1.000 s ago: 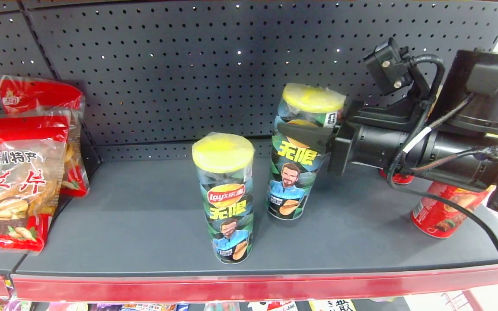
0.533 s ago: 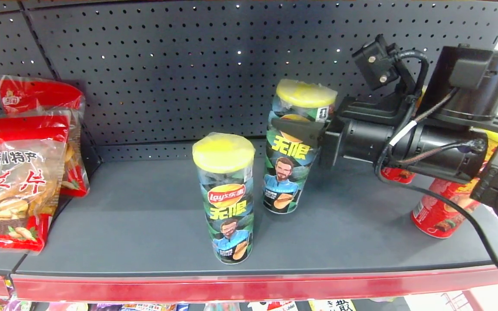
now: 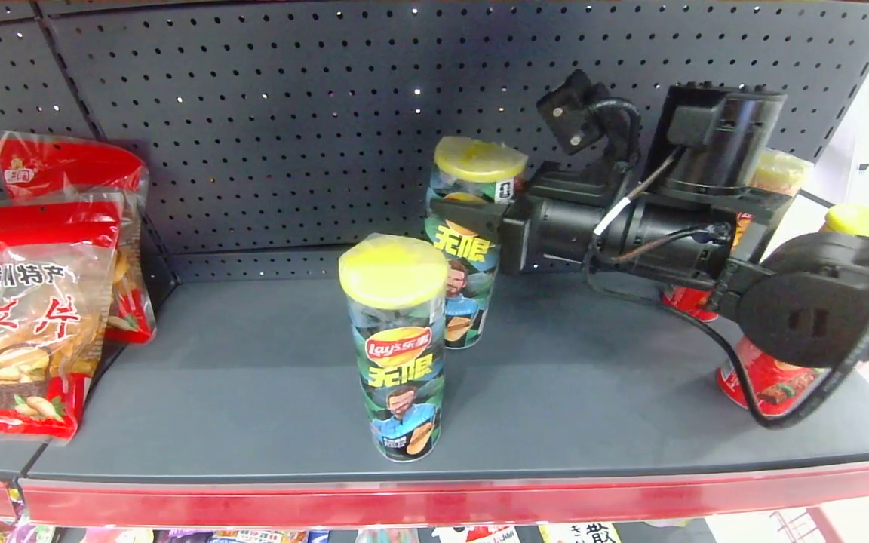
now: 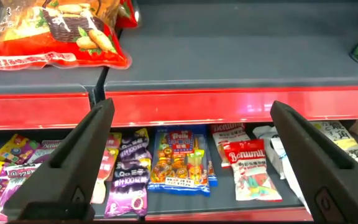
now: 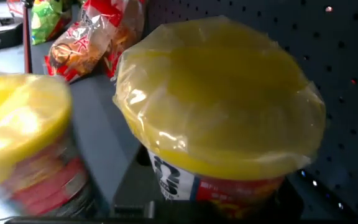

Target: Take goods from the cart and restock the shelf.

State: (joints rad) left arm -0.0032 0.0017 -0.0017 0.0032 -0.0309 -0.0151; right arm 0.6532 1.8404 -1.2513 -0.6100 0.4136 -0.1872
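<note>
Evidently, your right pincer (image 3: 466, 205) clamped the rear chip can (image 3: 463, 296) upright at frame centre, just behind the front can (image 3: 398, 354) on the shelf (image 3: 253, 392). You needed to seat it flat, clear of that neighbour, before letting go.

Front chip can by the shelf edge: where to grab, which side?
I'd grip the front can on its mid body, below the yellow lid, coming level from the open front of the shelf. It stands upright, a straight cylinder; the second can is close behind.

Front canister (image 5: 17, 149) blurred, red canister (image 3: 763, 373) half hidden
</note>
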